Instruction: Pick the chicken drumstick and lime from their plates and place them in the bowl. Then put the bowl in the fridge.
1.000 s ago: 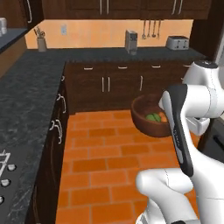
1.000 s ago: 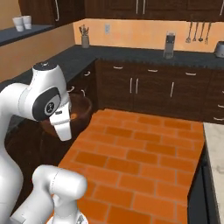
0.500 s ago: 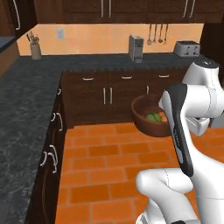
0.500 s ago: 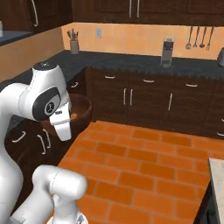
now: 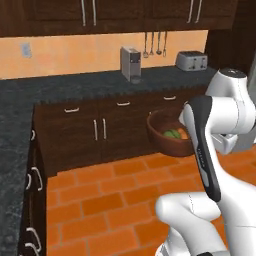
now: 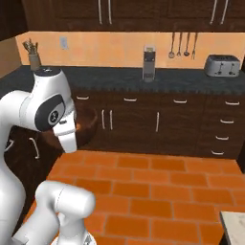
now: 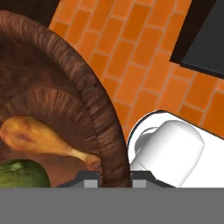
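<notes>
Bowl (image 5: 167, 134) carried in the air above the brick floor (image 5: 100, 200), in front of the lower cabinets (image 5: 95, 132), not resting on any worktop. Deep, round, reddish-brown, wood-like, with fine ribbed grain running around the thick rim and the inner wall. Inside, chicken drumstick (image 7: 41, 138), glossy orange-brown, tapered, with long axis running across the hand view and thin bone end pointing toward the rim near the fingers; just below it, lime (image 7: 22, 174), dark green and slightly dimpled, close beside the drumstick, perhaps touching. Gripper (image 7: 114, 177) closed narrow on the bowl's rim, one dark finger tip inside the wall and one outside, so the bowl hangs off to one side of the hand, with most of its weight away from the grip. Both foods already in place, so remaining step judged to be the carrying to the fridge, whose direction from the hand cannot be told from these views. Probably a need to keep the rim level, as a tilt could let the round lime roll out. Farther out, dark speckled worktop (image 6: 115, 79) along the back wall, bearing a steel coffee machine (image 6: 149, 62) and toaster (image 6: 221, 65); utensils (image 6: 182, 46) hanging on the orange wall.
</notes>
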Robot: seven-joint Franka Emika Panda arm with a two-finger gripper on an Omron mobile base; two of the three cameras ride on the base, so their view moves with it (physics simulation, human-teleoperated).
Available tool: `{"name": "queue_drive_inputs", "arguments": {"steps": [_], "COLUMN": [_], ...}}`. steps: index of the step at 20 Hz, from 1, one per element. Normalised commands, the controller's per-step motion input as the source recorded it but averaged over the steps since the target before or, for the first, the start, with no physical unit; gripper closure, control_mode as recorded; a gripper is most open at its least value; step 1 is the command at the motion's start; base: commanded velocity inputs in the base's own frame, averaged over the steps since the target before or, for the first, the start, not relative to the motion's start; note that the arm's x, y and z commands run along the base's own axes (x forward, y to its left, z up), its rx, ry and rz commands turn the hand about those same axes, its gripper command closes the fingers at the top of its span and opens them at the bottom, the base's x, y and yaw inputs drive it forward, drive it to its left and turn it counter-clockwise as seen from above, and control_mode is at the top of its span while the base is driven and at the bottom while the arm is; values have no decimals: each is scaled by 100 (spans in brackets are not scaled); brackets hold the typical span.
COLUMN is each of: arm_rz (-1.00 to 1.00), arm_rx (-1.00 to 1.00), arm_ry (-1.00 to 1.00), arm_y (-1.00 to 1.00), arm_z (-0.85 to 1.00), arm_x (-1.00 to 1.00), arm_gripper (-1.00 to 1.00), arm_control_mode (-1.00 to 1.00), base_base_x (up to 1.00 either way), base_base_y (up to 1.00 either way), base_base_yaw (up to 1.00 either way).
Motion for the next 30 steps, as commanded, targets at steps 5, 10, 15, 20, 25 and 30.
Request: {"name": "queue_drive_inputs", "arguments": {"steps": [5,10,15,20,25,30], "arm_rz": [0,0,0,0,0,0], "arm_rx": [0,0,0,0,0,0], "arm_ry": [0,0,0,0,0,0], "arm_y": [0,0,0,0,0,0], "arm_z": [0,0,0,0,0,0], "arm_x": [0,0,0,0,0,0], "arm_gripper": [100,100,100,100,100,100], "arm_control_mode": [100,100,100,100,100,100], "base_base_x": [88,75,89,98,84,77], "base_base_y": [6,54,54,53,0,-6], "base_base_yaw": [-63,-69,-61,-56,-57,-63]}}
